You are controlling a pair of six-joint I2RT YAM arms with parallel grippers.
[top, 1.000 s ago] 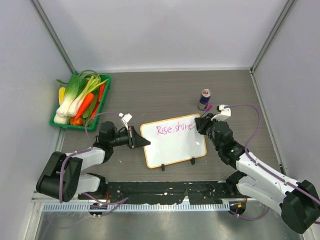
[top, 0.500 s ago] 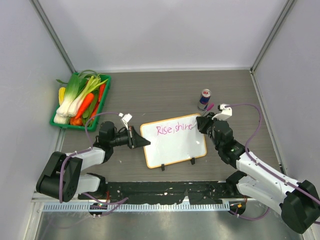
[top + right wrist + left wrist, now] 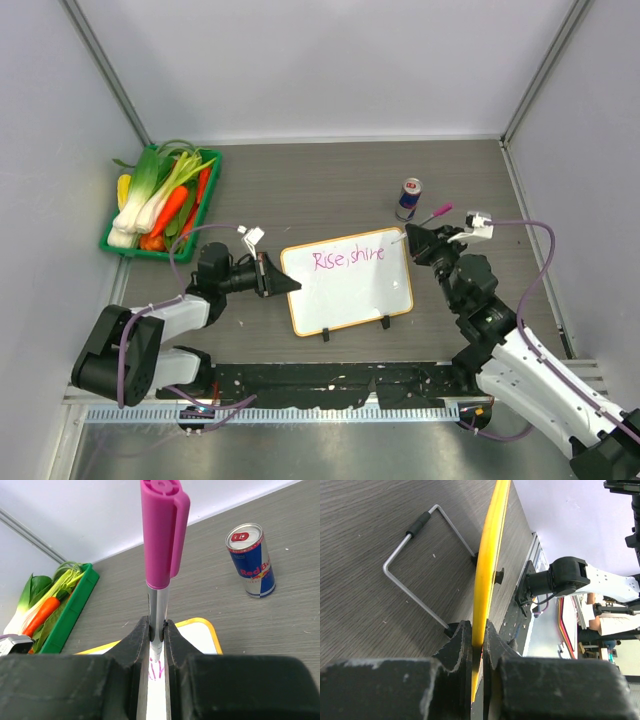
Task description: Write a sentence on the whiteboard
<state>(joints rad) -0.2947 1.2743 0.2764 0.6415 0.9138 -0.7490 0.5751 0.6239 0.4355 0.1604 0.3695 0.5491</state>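
Low at the frame's left, the black-and-white left arm (image 3: 170,312) reaches rightward, its left gripper (image 3: 288,283) clamped on the orange-framed whiteboard (image 3: 352,292), while the right gripper (image 3: 408,238), right of centre, pinches a pink-capped marker (image 3: 437,212).

The grey bench (image 3: 300,190) is carrying the whiteboard (image 3: 350,295) mid-front. A green vegetable tray (image 3: 135,252) is sitting far left, and a can (image 3: 409,198) is standing behind the board.

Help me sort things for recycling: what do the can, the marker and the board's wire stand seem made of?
The can: metal, likely aluminium; glossy printed wall, bare silvery lid. The marker: plastic; smooth magenta cap with moulded clip, silvery barrel that could be plastic or metal. The stand: bent metal wire, dull grey, with a black sleeve, probably rubber or plastic.
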